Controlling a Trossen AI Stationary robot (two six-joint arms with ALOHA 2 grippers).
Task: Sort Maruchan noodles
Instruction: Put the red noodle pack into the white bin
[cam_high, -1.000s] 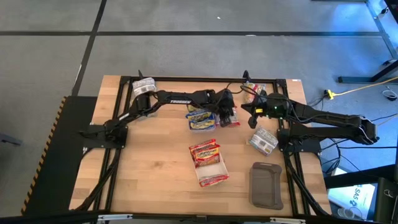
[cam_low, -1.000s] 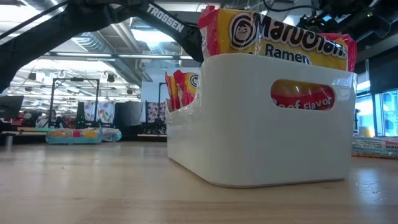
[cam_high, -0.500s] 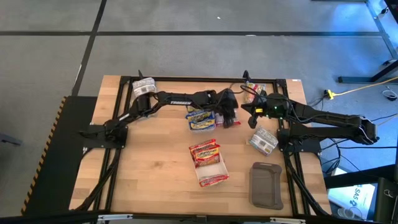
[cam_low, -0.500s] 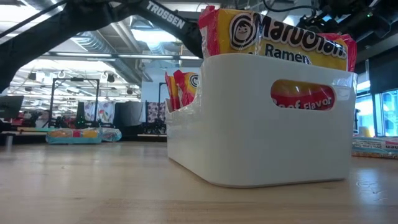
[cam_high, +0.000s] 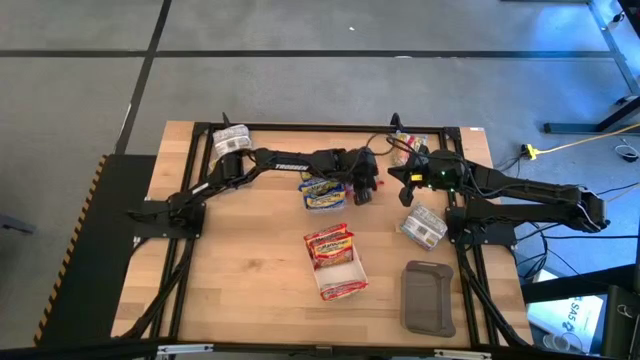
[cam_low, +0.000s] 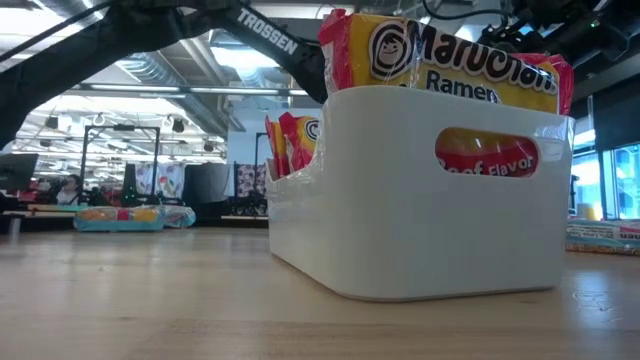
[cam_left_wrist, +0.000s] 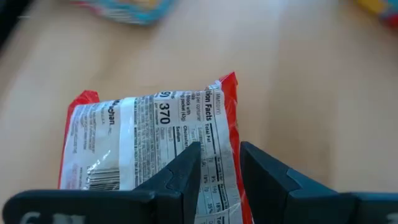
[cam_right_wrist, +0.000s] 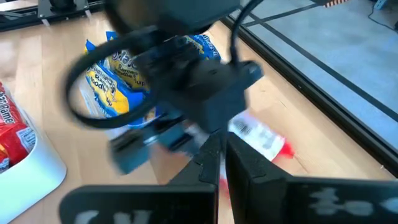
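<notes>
Between the left gripper (cam_left_wrist: 219, 171) fingers sits a red-orange packet (cam_left_wrist: 149, 146), grasped at one short end, its length pointing away over the worktop (cam_high: 250, 250).

"Maruchan Ramen" on packet (cam_low: 450, 62); "TROSSEN" on arm (cam_low: 265, 28).

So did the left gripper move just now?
Yes. In the high view the left gripper, pinching a red packet, slid a little toward the blue-yellow packets.
</notes>
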